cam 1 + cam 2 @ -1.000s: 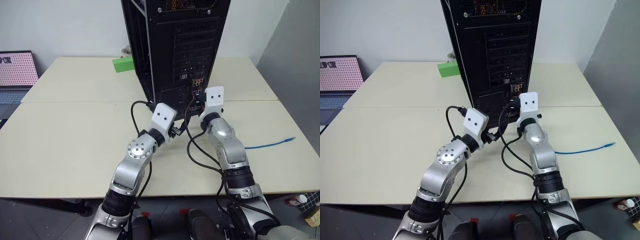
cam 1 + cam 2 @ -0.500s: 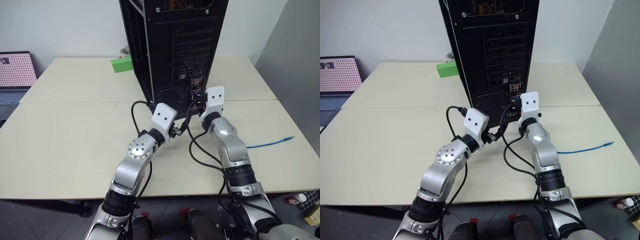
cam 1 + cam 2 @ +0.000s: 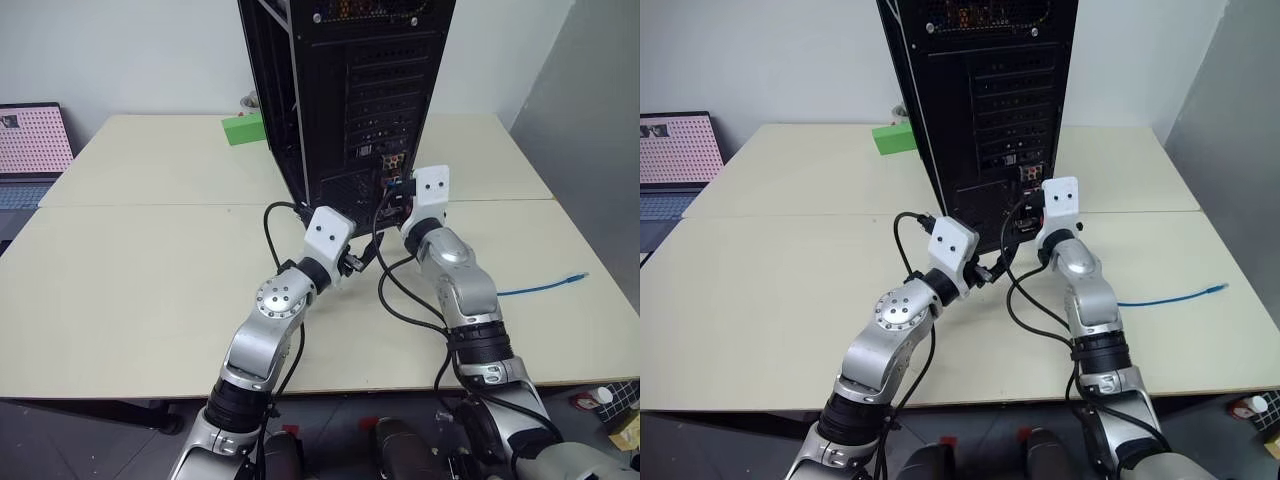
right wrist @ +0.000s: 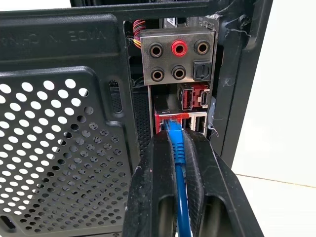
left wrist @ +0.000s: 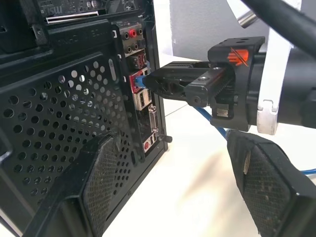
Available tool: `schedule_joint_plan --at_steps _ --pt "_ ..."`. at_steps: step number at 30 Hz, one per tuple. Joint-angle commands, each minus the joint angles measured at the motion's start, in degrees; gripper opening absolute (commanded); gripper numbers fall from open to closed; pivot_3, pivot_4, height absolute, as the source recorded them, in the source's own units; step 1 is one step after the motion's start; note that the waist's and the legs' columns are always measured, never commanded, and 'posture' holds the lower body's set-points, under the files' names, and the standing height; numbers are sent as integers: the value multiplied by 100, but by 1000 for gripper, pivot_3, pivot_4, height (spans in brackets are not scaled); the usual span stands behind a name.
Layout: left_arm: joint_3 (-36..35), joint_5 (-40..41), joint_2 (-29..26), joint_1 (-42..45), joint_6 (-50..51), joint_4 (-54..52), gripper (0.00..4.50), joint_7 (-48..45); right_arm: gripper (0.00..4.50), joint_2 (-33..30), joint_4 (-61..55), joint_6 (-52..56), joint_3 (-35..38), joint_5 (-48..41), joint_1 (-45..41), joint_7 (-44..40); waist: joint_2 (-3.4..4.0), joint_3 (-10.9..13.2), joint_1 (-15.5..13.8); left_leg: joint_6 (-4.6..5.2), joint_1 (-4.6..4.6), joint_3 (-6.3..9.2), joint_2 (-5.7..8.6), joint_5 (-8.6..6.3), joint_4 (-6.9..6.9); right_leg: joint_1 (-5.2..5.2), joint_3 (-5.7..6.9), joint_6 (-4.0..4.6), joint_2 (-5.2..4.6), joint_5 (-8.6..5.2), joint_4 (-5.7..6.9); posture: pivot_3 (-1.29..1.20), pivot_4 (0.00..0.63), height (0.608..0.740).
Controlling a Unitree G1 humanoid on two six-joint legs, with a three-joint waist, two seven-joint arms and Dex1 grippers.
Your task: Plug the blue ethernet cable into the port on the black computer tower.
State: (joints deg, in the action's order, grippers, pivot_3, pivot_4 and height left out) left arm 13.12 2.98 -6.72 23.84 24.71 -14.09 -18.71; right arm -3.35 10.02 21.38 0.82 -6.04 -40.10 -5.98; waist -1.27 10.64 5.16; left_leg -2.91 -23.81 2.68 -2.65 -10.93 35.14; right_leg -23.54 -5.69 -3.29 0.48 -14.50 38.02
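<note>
The right gripper [image 4: 177, 148], jaws clamped on the blue ethernet cable [image 4: 177, 148], holds its plug at the port [image 4: 167, 121] of the black computer tower [image 3: 350, 90]; the left gripper [image 5: 182, 192] hangs nearby, jaws wide and empty.

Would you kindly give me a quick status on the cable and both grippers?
Right gripper shut on the blue ethernet cable, plug at the port of the black computer tower. Left gripper open, holding nothing, beside the tower. Nothing in the way.
</note>
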Motion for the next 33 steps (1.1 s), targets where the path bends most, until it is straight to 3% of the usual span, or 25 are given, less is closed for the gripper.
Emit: schedule_joint_plan --at_steps 1,14,33 --pt "30 29 31 -7 -72 -268 3626 -26 0 9 -192 -21 125 -123 -395 -16 0 0 0 0 0 0 0 0 0 0 0 0 0 0 0 0 150 740" --pt "39 19 41 -28 -103 -260 3626 -79 0 -181 -45 -304 -39 -118 -442 -500 1 1 10 0 -1 -4 0 0 -7 -6 -4 0 0 0 -1 0 150 740" --pt "35 30 48 -37 -82 -291 3626 -88 0 -94 461 -1415 -275 476 -214 -293 2 2 79 0 -4 -8 -1 0 -15 -14 -8 0 2 0 -2 0 150 740"
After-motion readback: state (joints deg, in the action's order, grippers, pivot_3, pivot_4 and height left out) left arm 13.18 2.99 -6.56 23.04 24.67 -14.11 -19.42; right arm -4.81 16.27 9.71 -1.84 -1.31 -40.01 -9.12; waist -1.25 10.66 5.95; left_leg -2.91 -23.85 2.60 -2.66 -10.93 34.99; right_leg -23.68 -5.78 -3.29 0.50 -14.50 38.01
